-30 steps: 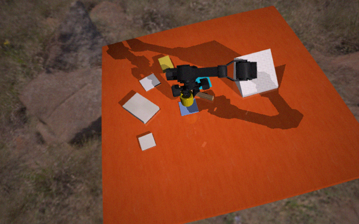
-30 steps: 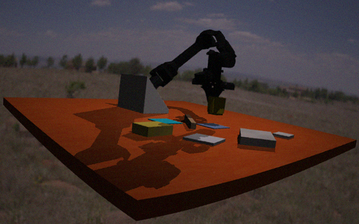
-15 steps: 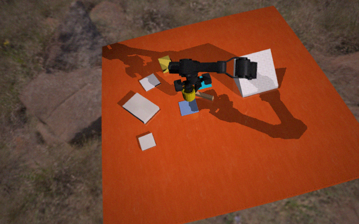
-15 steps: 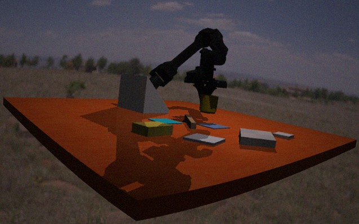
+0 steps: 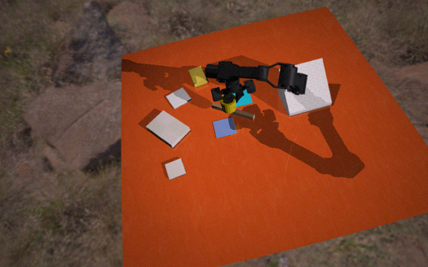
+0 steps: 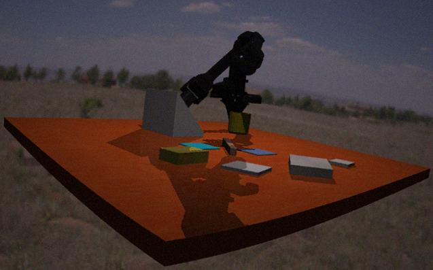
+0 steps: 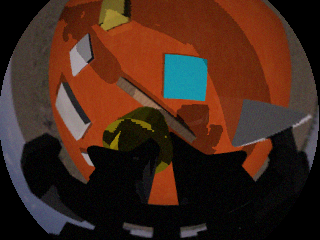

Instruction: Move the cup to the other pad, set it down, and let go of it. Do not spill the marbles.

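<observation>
Above the orange table (image 5: pixel 293 196), the black arm (image 5: pixel 242 72) hangs over a wooden bar (image 5: pixel 246 115) between the blue pad (image 5: pixel 224 127) and cyan pad (image 5: pixel 244 98). Its gripper (image 5: pixel 228 98), nearly closed, clamps the yellow cup (image 5: pixel 228 105) by the rim, clear of the surface. The fingertips merge into shadow, and any marbles inside cannot be made out.

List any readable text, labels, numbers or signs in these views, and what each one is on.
None: no view shows any text.
Yellow cup, shut in the gripper: plain.
Cyan pad and blue pad: plain.
White wedge block, grey slabs and yellow block: plain.
Orange table: unmarked.
</observation>
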`<state>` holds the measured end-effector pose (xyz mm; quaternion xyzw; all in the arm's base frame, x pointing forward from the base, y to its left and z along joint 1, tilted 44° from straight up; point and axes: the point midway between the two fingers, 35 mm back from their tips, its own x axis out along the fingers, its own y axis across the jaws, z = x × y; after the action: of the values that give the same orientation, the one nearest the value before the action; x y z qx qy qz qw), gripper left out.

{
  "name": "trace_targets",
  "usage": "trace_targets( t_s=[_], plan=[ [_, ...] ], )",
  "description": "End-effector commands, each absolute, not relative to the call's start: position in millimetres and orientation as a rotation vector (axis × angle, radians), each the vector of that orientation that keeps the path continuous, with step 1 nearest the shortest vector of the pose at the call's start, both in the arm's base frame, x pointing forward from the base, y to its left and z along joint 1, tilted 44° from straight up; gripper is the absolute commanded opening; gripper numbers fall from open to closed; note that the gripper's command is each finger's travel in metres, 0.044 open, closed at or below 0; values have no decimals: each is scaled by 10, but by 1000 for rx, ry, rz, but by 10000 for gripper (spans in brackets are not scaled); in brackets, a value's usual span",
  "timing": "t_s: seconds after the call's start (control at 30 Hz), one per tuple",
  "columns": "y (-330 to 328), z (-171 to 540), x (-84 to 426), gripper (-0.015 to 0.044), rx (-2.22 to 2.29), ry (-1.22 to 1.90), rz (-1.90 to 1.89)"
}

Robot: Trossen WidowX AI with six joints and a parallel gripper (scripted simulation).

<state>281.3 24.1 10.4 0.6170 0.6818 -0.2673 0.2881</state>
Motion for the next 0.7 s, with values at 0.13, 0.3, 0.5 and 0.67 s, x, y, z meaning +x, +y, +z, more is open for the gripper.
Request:
trace_targets(
  t_s=[0.13, 0.3, 0.5, 0.67],
  plan=[
    [93, -27, 2680, 0, 1640, 1825, -717],
    [3, -96, 2611, 0, 1640, 1825, -717],
    [-95, -174, 2532, 0, 1639, 1825, -718],
    [-177, -239, 2464, 0, 1639, 1824, -719]
  ],
)
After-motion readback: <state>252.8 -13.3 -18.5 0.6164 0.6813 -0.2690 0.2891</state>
